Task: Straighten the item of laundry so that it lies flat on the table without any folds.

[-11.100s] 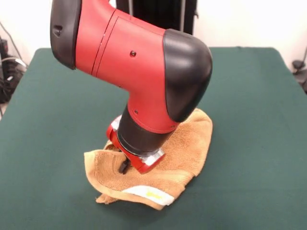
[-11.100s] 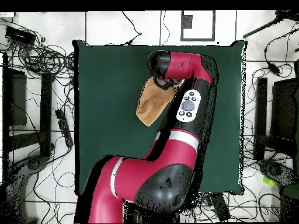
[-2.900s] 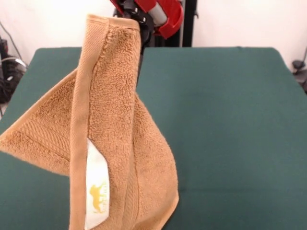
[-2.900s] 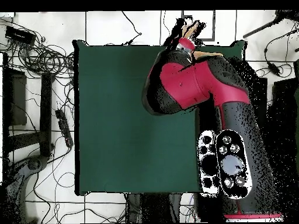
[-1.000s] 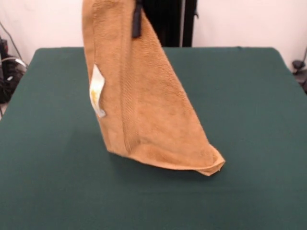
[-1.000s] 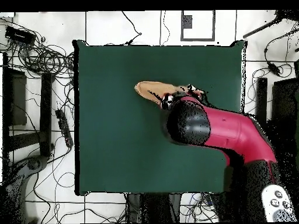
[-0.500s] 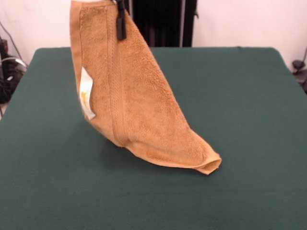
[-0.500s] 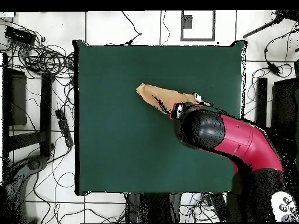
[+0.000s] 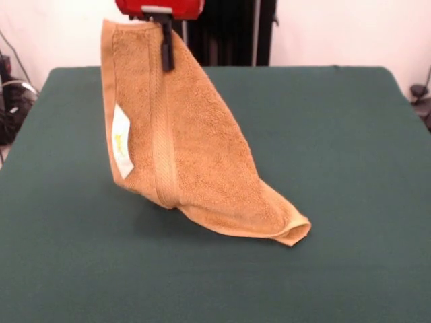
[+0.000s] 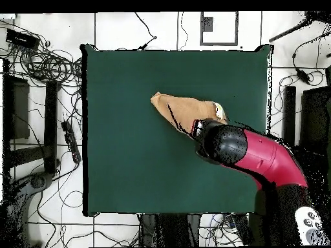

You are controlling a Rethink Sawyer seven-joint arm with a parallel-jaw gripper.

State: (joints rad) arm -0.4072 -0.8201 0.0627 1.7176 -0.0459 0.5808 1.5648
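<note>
I have the pincer pinched on the top edge of the towel, one dark finger lying flat against the front of the cloth. The towel hangs straight down from the pincer as a tall, folded drape. Its low end trails away from below the pincer toward the right of the front view, where a rolled corner rests on the counter. A woven band runs down the cloth just below the pincer, and the small white label sits on the hanging edge to the side of that band, lower than the pincer. Looking down from overhead, the towel stretches out from under the arm's wrist toward the middle of the green counter; the wrist hides the pincer there.
</note>
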